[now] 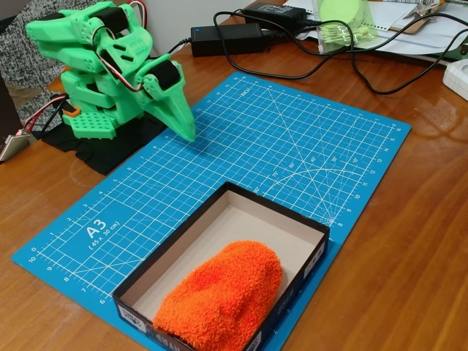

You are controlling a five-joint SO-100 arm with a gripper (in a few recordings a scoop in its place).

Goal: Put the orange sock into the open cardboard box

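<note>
Here one orange sock (223, 296) lies in one open cardboard box (311, 227); the arm's jaws are pressed together, empty.

In the fixed view, the brown wooden tabletop (409, 241) carries a blue A3 cutting mat (241, 146) at the centre. The open cardboard box (314, 252), a shallow dark-walled tray, sits on the mat's 6 o'clock part. The bright orange fuzzy sock (223, 296) lies inside the box, at its near end. The green plastic arm (102, 73) stands at 10 o'clock, just off the mat, its end effector (179, 121) reaching over the mat's edge, well apart from the box. A black power brick (227, 38) lies at 12 o'clock behind the mat, papers (431, 33) at 1 o'clock.
</note>
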